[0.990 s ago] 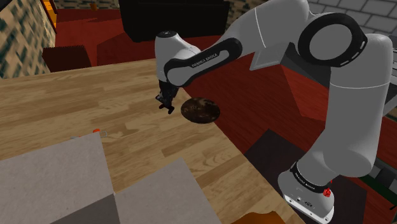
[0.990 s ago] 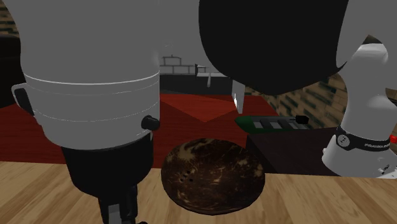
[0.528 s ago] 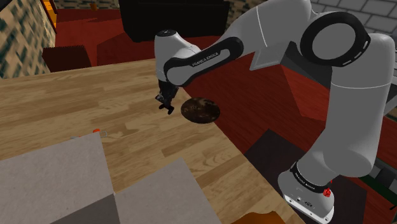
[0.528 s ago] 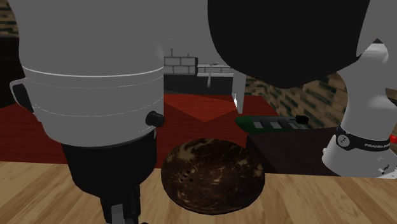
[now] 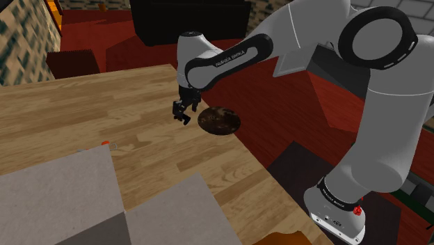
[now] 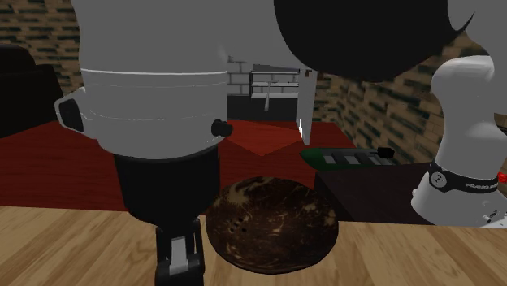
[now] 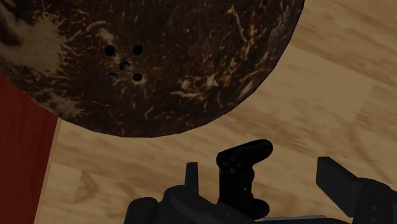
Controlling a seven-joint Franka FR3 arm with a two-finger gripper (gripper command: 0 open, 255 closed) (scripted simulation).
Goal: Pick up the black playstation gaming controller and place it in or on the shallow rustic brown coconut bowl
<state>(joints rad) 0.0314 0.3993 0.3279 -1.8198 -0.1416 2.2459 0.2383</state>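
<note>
Black controller sits on the bench beyond the open claw, one handle pointing at the brown bowl close ahead. The claw is not gripping it.

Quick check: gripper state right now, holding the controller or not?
Gripper: open; the black controller sits on the bench beyond its spread fingers, not clasped.
</note>
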